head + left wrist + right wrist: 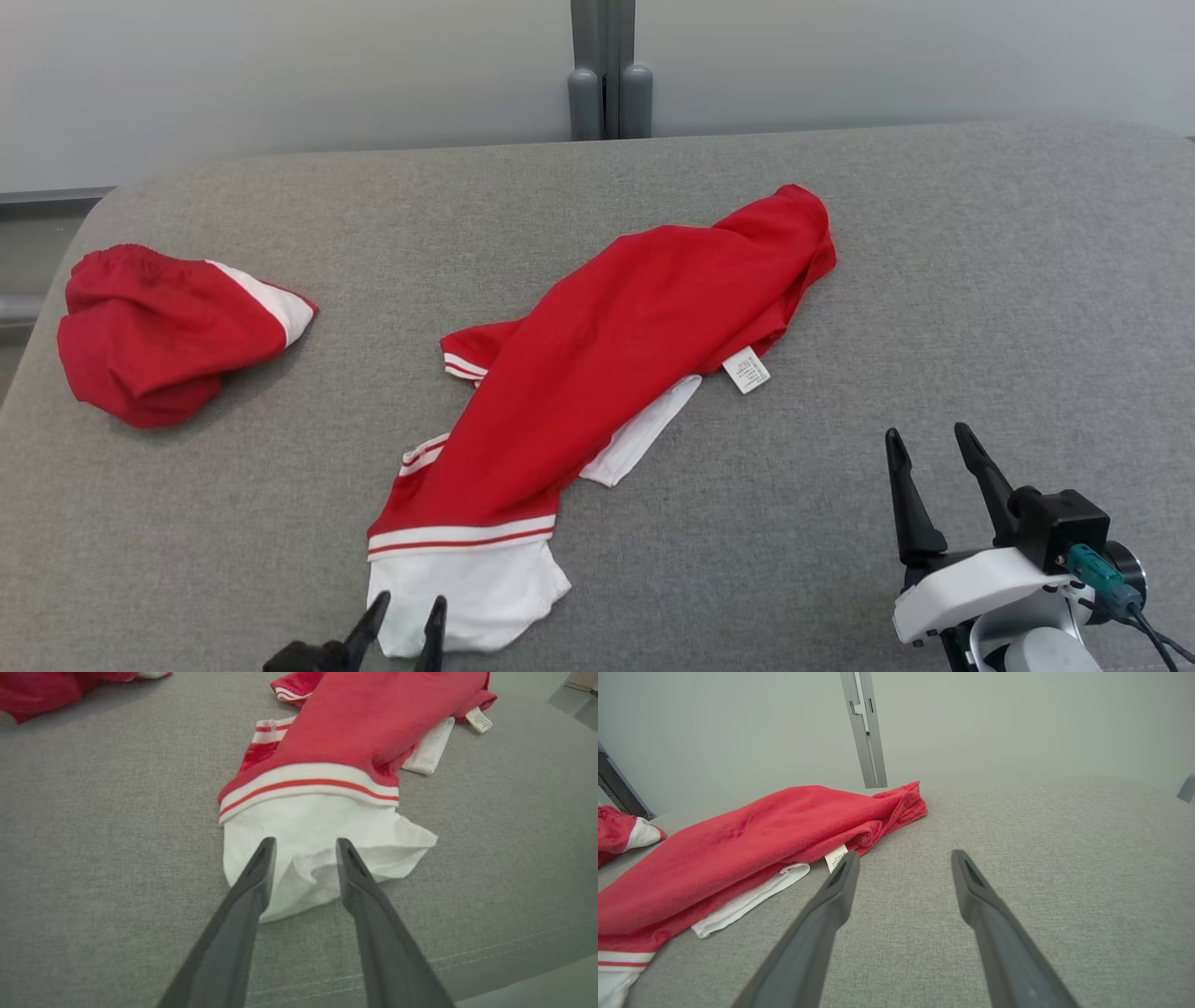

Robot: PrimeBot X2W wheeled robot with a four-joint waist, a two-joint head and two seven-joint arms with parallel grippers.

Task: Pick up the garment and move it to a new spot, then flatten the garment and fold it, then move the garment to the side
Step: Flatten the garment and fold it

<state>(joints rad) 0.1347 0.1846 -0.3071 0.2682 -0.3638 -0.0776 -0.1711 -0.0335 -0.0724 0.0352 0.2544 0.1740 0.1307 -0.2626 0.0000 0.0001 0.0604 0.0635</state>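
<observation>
While L fingers (pixel 254 877) spread over garment (pixel 607 355) end, R fingers (pixel 836 891) apart.

Lab-like room: grey padded surface (pixel 934 280), bare wall (pixel 280 65), metal post (pixel 609 65).

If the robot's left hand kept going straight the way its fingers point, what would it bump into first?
The left hand would first meet the white cloth end of the long red-and-white garment, lying right ahead of its parted fingers. Whether the tips already touch it, I cannot tell.
</observation>
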